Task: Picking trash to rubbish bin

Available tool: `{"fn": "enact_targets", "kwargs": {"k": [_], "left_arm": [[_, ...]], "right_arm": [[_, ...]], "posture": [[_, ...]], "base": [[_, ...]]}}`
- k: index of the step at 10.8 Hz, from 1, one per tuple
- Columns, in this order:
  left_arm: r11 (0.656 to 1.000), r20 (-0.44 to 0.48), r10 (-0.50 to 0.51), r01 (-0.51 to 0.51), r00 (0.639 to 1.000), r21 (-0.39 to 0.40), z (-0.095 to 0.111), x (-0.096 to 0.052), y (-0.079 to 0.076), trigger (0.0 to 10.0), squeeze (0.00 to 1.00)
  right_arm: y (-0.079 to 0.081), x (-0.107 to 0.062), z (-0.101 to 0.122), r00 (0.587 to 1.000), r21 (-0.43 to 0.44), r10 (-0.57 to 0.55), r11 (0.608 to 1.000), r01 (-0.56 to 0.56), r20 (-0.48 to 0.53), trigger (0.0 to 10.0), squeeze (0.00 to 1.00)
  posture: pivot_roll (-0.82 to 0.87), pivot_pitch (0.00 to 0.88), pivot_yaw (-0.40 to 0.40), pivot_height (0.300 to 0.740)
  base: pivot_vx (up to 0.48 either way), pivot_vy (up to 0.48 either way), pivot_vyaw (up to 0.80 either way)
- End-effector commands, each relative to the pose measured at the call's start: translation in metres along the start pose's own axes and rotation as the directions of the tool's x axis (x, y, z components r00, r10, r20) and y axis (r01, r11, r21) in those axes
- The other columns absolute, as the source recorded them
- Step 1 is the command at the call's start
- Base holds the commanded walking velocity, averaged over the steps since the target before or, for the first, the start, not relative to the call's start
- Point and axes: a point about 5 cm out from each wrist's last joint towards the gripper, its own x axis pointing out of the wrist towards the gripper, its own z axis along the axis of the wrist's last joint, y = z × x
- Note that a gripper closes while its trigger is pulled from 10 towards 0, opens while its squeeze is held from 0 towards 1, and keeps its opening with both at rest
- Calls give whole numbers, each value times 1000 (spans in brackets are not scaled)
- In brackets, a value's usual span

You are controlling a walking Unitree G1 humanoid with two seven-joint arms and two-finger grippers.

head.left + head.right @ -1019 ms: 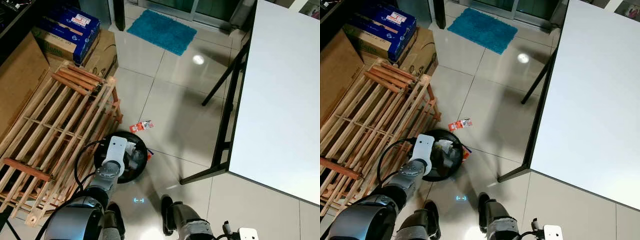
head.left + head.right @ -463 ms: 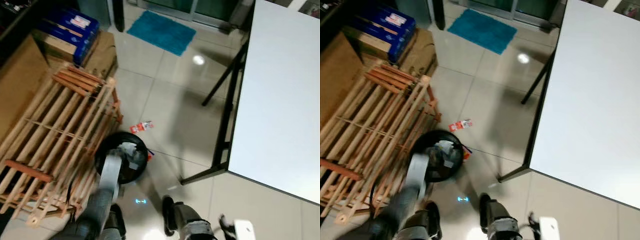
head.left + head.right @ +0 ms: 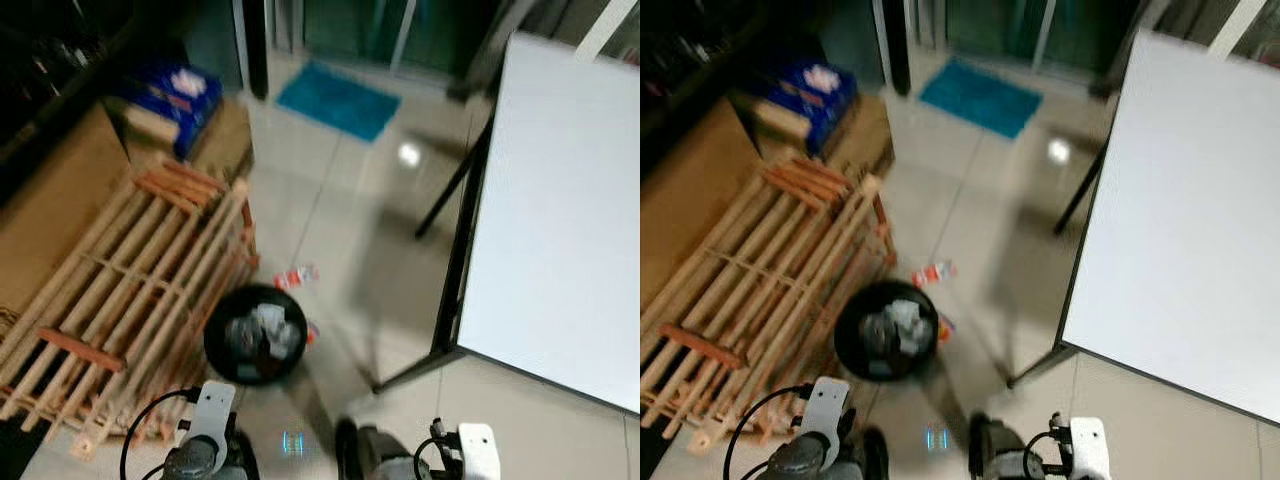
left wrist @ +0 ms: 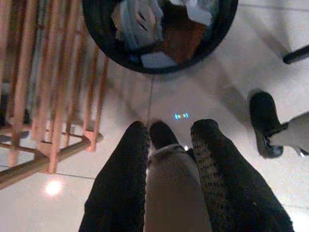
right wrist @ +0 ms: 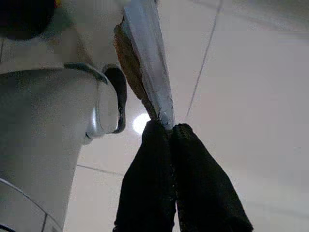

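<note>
Down by my legs, my left gripper [image 4: 169, 140] hangs low over the tiled floor [image 3: 340, 210] with its black fingers [image 4: 123, 183] spread apart and nothing between them. My right gripper [image 5: 170, 129] has its fingers pressed together, pinching a thin strip of silvery-brown trash [image 5: 145, 63]. Just ahead stands the round black rubbish bin [image 3: 256, 333], crumpled waste inside, touching the slanted wooden pallet [image 3: 130, 270]. Just beyond the bin a small red-and-white wrapper [image 3: 297, 276] lies on the tiles. Farther off are the white table [image 3: 560, 200] and a blue mat [image 3: 338, 100].
</note>
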Motion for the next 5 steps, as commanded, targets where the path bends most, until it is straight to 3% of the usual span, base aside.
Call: {"fn": "enact_targets", "kwargs": {"k": [1, 2, 5], "left_arm": [[1000, -35, 12, -12, 999, 4, -11, -3, 2, 10000, 0], [1000, -29, 28, -28, 999, 0, -6, -1, 6, 10000, 0], [999, 10, 47, -46, 999, -16, 13, 4, 6, 10000, 0]], "right_arm": [[3, 0, -1, 999, -69, 40, 997, -41, -18, 10000, 0], [5, 2, 7, 997, -133, 73, 988, -72, -2, 10000, 0], [9, 9, 46, 989, -181, 111, 979, -92, 95, 10000, 0]], "posture": [[-55, 91, -57, 740], [-47, 61, -62, 740], [-19, 15, -65, 740]], "base": [[0, 0, 0], [0, 0, 0], [0, 0, 0]]}}
